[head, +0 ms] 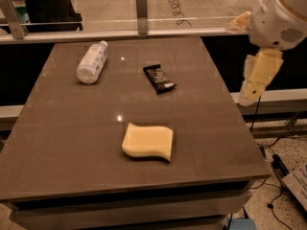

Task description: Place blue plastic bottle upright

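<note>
Grey-brown matte table (57, 166) across most of the single camera view, seen from the near edge and from above. On the far-left part of the top: blue plastic bottle (92, 62), clear and ribbed, with a pale label. Lies on its side, not upright, white cap (102, 44) towards the far edge, base towards the near left. Touches nothing but the tabletop. To its right, near the middle of the far half: black wrapped bar (159, 78), flat, turned at a slant, apart from the bottle. Nearer the camera, about mid-table: wavy yellow sponge (147, 142), flat, well apart from both the bar and the bottle. Small glints (119, 118) of light on the surface, one just beside the bottle, one just beyond the sponge. Off the right edge of the table, level with the bar: gripper (250, 96), cream-coloured, pointing down, hanging below a rounded white arm housing (280, 13). Touches neither table nor bottle; well apart from the bottle, with nearly the whole width of the top between. Spread, not pressed together. Behind the table: a low rail with a grey post (141, 4), light floor beyond. Lower right, on speckled floor: dark cables (274, 159).
</note>
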{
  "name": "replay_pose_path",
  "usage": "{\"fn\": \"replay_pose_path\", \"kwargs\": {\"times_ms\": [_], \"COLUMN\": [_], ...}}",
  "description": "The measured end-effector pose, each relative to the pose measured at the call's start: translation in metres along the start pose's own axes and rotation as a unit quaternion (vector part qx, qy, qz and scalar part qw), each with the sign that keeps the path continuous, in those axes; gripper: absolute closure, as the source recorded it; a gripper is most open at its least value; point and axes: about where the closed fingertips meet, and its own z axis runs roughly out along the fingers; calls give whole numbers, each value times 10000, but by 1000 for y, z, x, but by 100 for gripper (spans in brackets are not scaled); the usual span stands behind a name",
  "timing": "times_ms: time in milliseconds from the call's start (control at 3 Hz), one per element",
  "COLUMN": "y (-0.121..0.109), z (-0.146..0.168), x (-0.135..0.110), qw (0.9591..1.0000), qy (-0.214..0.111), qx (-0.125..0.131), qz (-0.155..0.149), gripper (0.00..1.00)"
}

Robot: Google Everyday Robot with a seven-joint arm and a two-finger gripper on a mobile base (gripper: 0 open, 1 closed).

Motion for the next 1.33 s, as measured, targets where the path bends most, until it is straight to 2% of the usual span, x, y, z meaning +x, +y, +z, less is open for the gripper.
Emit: {"fn": "replay_pose_path", "kwargs": {"times_ms": [333,667,1000,1333], "y": [-31,-50,-63,-67], "z": [22,42,59,61], "x": [-36,-80,-127,-129], "qw": [9958,9827,9591,9567], "qy": [-526,-966,-1326,-1360], "qx": [-68,-40,47,62], "qz": [-741,-1578,-2501,-2571], "gripper": [0,0,0,0]}}
